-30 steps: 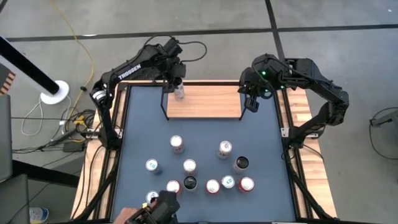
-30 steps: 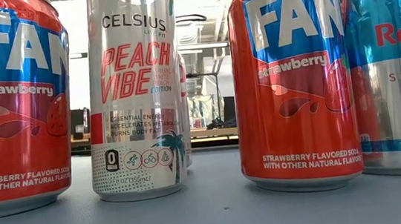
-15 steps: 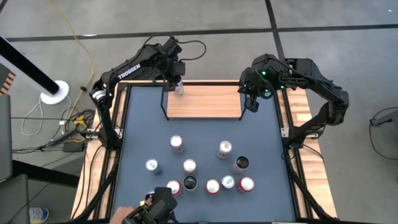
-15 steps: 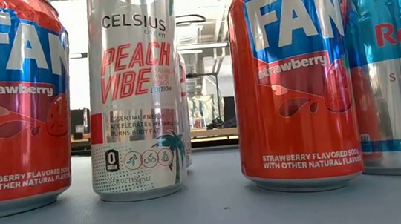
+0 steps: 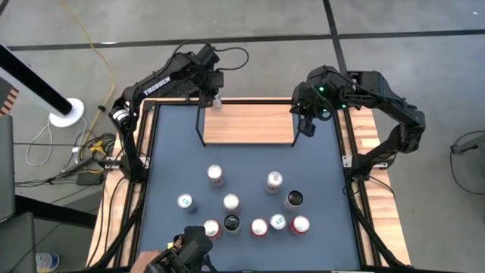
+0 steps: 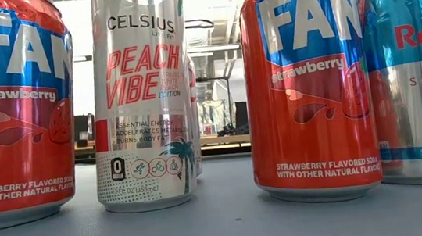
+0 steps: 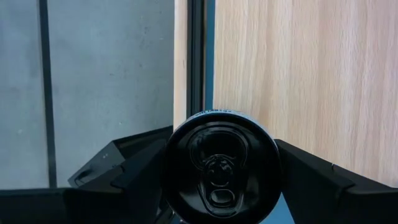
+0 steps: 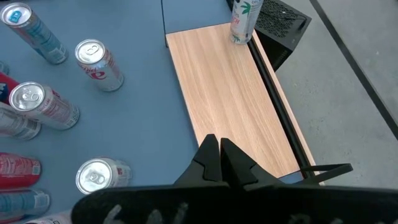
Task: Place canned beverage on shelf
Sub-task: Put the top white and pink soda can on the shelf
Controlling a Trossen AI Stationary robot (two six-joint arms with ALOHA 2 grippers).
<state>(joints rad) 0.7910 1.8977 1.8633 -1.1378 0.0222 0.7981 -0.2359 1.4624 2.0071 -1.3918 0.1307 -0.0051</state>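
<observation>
My left gripper (image 7: 217, 205) is clamped on 1 slim silver can w/ palm-tree print (image 8: 243, 22), dark lid up, at the far-left corner of the light-wood shelf board w/ black rod uprights (image 5: 250, 125); whether it's touching the board I can't tell. Rest of the board is bare. Right gripper (image 8: 219, 155) pinched together, holding nothing, above the shelf's right end. At least 10 cans (image 5: 231, 202) stand on the blue table (image 5: 170, 163), bunched near the front.
</observation>
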